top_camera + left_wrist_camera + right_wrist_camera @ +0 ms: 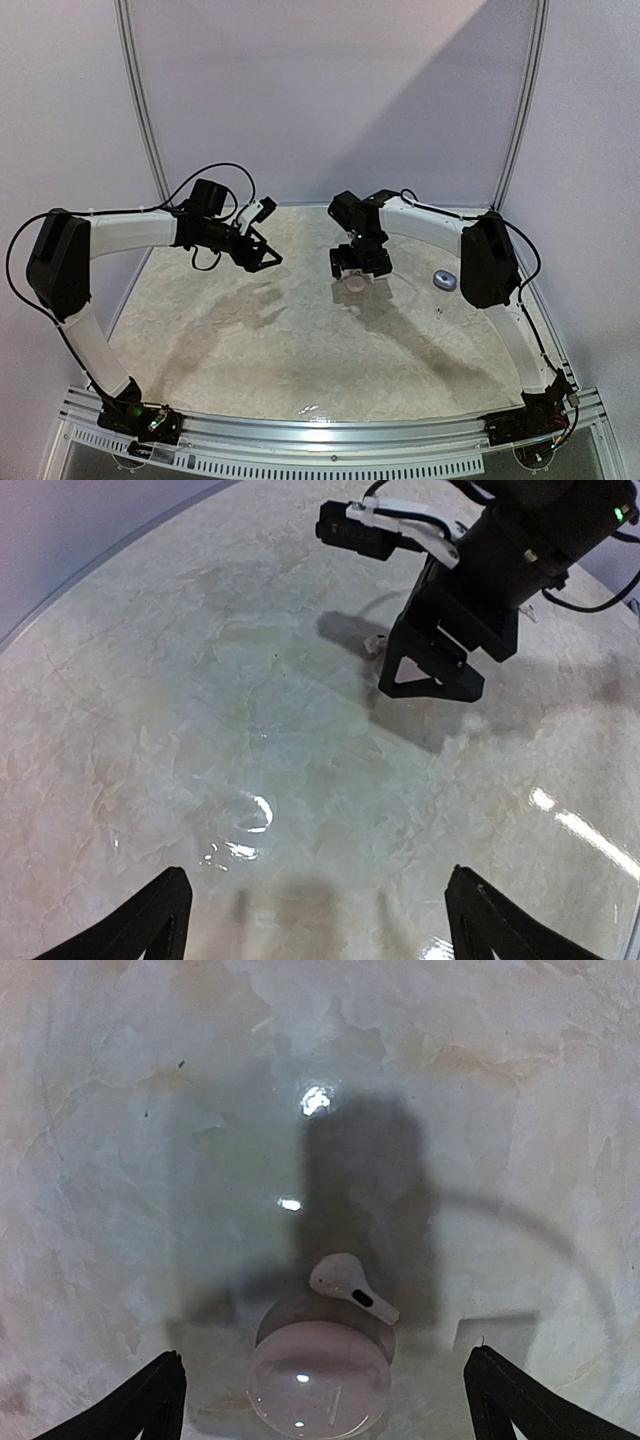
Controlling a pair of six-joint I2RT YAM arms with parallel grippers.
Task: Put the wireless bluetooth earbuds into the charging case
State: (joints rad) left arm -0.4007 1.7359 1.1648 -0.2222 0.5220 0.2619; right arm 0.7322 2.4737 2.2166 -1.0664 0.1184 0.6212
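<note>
Above the round case, right tool: held open wide, with nothing gripped; it is pointed straight down at the desk.
Right tool fingers: seen at the two bottom corners of the right wrist view, kept apart from the things under them.
Earbud: a small white bud with a short stem, laid on its side at the far rim of the round case; whether it is rested on the case or on the desk cannot be told.
Round case: pale pink and shiny, set on the desk right under the right tool, between its fingers.
Left tool: held open wide too, with nothing gripped; it is hung over bare desk, well apart from the round case, and turned toward the right tool.
Oval case: small and blue-grey, placed on the desk to the right of the right tool, near the right arm.
Desk: pale, marble-like and shiny.
</note>
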